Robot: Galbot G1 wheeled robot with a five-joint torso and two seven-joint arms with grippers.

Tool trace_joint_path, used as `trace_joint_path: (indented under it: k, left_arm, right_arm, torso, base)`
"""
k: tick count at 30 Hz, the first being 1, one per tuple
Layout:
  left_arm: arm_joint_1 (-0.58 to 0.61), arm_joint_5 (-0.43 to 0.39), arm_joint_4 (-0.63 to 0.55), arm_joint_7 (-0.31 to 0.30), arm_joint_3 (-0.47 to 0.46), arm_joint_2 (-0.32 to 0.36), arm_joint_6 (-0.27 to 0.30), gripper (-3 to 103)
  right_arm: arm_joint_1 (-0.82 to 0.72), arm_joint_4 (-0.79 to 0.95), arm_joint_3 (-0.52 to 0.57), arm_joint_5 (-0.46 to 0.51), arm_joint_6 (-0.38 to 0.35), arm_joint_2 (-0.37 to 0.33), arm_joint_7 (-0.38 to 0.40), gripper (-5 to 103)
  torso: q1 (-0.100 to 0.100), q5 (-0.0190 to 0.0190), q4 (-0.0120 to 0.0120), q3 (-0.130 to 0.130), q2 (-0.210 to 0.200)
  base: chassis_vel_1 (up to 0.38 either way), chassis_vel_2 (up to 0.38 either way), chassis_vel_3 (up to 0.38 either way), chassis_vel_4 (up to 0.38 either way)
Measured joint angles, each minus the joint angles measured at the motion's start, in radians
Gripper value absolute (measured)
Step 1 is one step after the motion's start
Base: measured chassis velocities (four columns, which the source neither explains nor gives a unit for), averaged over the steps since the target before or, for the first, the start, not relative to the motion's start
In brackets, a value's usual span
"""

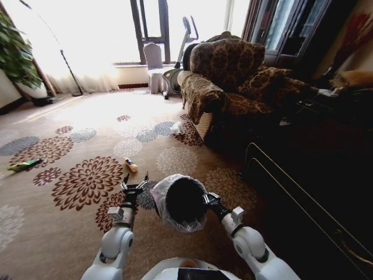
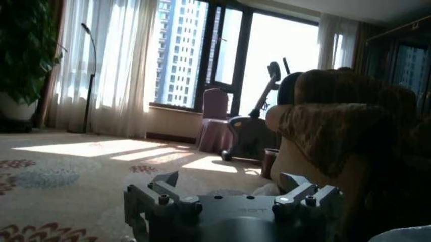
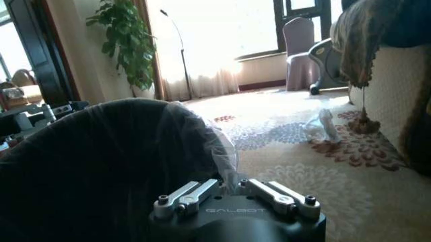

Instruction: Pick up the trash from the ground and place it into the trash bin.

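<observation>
Right claw point(image 1: 205, 198) pinches the bin point(image 1: 185, 201) rim, low centre of frame. Left claw point(image 1: 134, 184) hangs wide open beside it. Small bottle point(image 1: 131, 165) just above; bag point(image 1: 176, 128) mid-frame; green piece point(image 1: 23, 165) far left.

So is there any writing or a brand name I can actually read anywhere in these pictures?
"GALBOT": embossed on the body of the right gripper, in the right wrist view.
Faint lettering on the body of the left gripper, in the left wrist view: too blurred to read.
Nothing else readable.
</observation>
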Motion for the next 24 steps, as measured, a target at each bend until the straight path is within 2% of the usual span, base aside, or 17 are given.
trace_joint_path:
  k: [5, 11, 24]
  left_arm:
    - [0.0, 0.012, 0.008, 0.005, -0.004, 0.003, -0.024, 100]
    - [0.004, 0.017, 0.009, 0.004, -0.013, 0.003, -0.028, 100]
    - [0.013, 0.021, 0.009, 0.0, -0.016, -0.001, -0.035, 100]
  right_arm:
    - [-0.004, 0.001, -0.003, -0.006, 0.007, 0.011, -0.018, 4]
    - [-0.008, 0.003, -0.006, -0.017, 0.009, 0.016, -0.032, 4]
    - [-0.013, 0.005, -0.006, -0.03, 0.009, 0.02, -0.037, 4]
  torso:
    - [0.0, -0.0002, 0.0003, 0.0, 0.0]
    - [0.0, -0.0001, -0.0005, 0.0, 0.0]
    - [0.0, -0.0001, -0.0002, 0.0, 0.0]
  base:
    - [0.085, 0.097, 0.105, 0.097]
    - [0.009, 0.012, 0.011, 0.006]
    - [0.013, 0.013, -0.011, -0.008]
